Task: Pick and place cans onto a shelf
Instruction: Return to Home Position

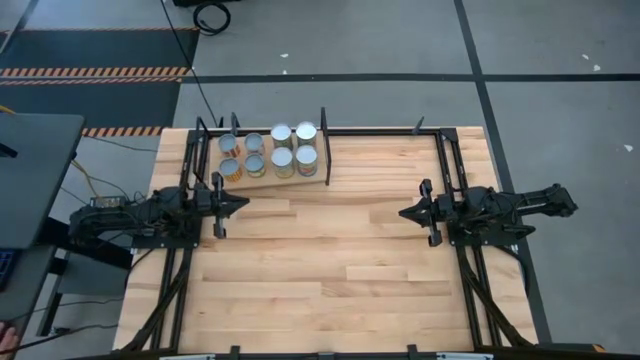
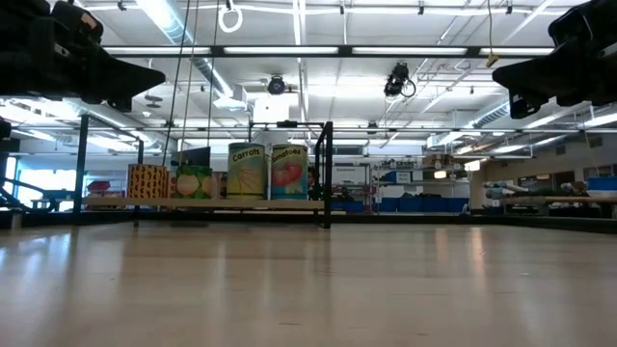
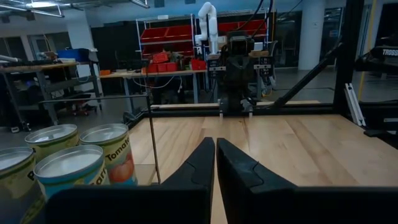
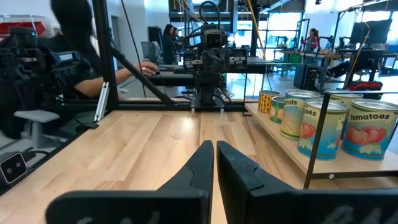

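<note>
Several cans [image 1: 268, 151] with silver tops stand upright in two rows on the low wooden shelf [image 1: 312, 179] at the table's far left; they also show in the low view [image 2: 247, 172], the left wrist view [image 3: 74, 163] and the right wrist view [image 4: 321, 127]. A black upright divider [image 1: 324, 146] bounds the shelf on its right. My left gripper [image 1: 243, 204] hovers shut and empty at the table's left, just near of the shelf. My right gripper [image 1: 403, 213] hovers shut and empty at the table's right.
Black metal frames run along the table's left [image 1: 175, 270] and right [image 1: 480, 280] sides and its far edge [image 1: 380, 131]. Bare wooden tabletop [image 1: 330, 260] lies between the two arms. A person [image 4: 81, 50] sits beyond the table in the right wrist view.
</note>
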